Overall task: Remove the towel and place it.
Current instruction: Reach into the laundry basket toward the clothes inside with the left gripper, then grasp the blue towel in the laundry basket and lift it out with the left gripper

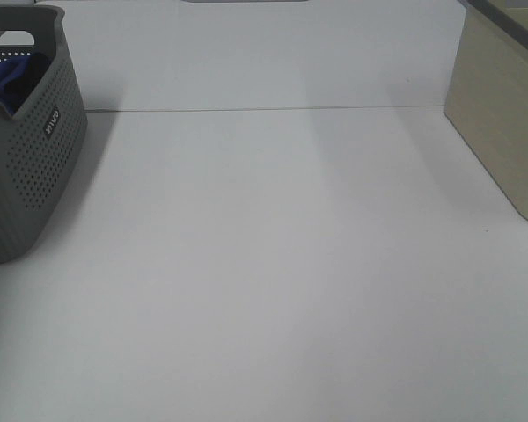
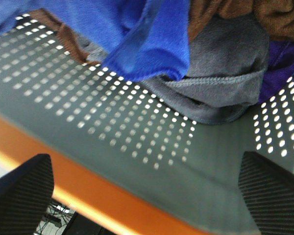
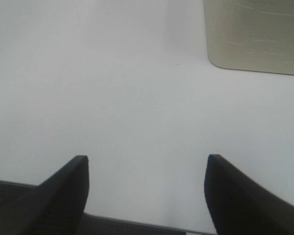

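Note:
The royal-blue towel [image 2: 147,39] lies in the grey perforated basket [image 1: 35,158] at the table's far left, on top of grey and brown cloths. A bit of blue shows over the basket's lowered rim in the high view [image 1: 9,79]. My left gripper [image 2: 147,196] is open and empty, with its fingers spread wide beside the basket's perforated wall [image 2: 88,107]. My right gripper [image 3: 147,191] is open and empty over the bare white table. Neither arm shows in the high view.
A grey cloth [image 2: 220,83], a brown cloth [image 2: 264,14] and a purple one [image 2: 281,63] share the basket. A beige box [image 1: 502,123] stands at the table's right; it also shows in the right wrist view [image 3: 255,34]. An orange band [image 2: 63,181] runs below the basket wall.

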You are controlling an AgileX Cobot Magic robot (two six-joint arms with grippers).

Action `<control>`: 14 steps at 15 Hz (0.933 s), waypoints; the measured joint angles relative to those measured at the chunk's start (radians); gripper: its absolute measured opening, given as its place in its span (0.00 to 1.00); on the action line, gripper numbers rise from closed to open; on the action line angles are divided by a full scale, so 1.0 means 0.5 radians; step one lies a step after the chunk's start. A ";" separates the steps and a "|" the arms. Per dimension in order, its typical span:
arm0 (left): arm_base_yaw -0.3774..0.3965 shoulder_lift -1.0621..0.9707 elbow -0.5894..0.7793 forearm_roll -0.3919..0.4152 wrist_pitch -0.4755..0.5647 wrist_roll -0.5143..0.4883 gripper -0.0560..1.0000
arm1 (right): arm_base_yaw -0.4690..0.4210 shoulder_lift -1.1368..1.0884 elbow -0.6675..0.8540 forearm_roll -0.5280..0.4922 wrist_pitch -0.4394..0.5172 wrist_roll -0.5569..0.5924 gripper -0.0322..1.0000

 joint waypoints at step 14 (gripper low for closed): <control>-0.030 0.498 -0.266 -0.318 -0.184 0.192 0.93 | 0.000 0.000 0.000 0.000 0.000 0.000 0.68</control>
